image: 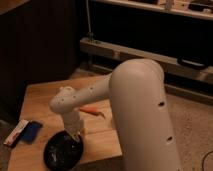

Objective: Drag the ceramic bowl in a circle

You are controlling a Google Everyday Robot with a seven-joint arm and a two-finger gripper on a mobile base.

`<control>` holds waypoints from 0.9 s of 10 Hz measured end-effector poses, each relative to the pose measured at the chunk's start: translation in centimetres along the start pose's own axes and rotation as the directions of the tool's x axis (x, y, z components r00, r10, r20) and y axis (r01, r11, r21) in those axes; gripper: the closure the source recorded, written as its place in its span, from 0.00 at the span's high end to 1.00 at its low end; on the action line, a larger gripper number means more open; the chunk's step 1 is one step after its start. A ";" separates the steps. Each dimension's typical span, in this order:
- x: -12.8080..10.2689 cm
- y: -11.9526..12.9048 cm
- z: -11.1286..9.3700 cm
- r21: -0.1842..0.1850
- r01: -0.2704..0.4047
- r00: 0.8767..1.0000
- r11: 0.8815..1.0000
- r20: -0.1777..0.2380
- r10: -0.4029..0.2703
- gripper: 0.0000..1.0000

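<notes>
While the white arm reaches down across the wooden worktop [47,102], its hand [76,135] sits at the upper right rim of the ceramic bowl [60,152], seemingly in touch with the rim there, though the contact itself is too dim to confirm. The hand is shut, seemingly pinching the rim.

The ceramic bowl lies close to the worktop's near edge, towards its left part, dark and glossy with faint pale marks inside. Just left of the bowl and slightly farther back lies a flat blue object [31,132], and touching or next to that, farther left still, a pale strip-like item [16,133] near the worktop's left edge. Behind and to the right of the bowl, beyond the hand, an orange object [92,110] lies on the wood, half masked by the arm.

By my judgement the dragging step is under way, with the hand engaged at the rim and the bowl somewhere along its loop. The next move calls for a curved sweep that keeps steady downward or inward pressure on the rim so the bowl slides rather than tips. The near edge is the hazard: the arc should bend away from it, and should also steer the bowl clear of the blue object.
</notes>
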 end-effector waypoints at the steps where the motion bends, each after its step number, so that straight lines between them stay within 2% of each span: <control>1: -1.1 -0.4 -0.2 -0.014 -0.006 1.000 1.000 0.010 0.006 0.00; 2: -2.2 -0.7 -0.4 -0.026 -0.011 1.000 1.000 0.020 0.012 0.00; 3: -4.4 -1.0 -0.9 -0.050 -0.015 0.999 0.999 0.039 0.017 0.00; 5: -6.6 -0.4 -1.6 -0.065 -0.003 0.998 0.998 0.061 0.007 0.00; 7: -8.3 -0.3 -2.3 -0.065 0.000 0.997 0.998 0.075 0.005 0.00; 9: -8.3 -2.2 -2.7 -0.049 -0.046 0.996 0.998 0.080 0.050 0.00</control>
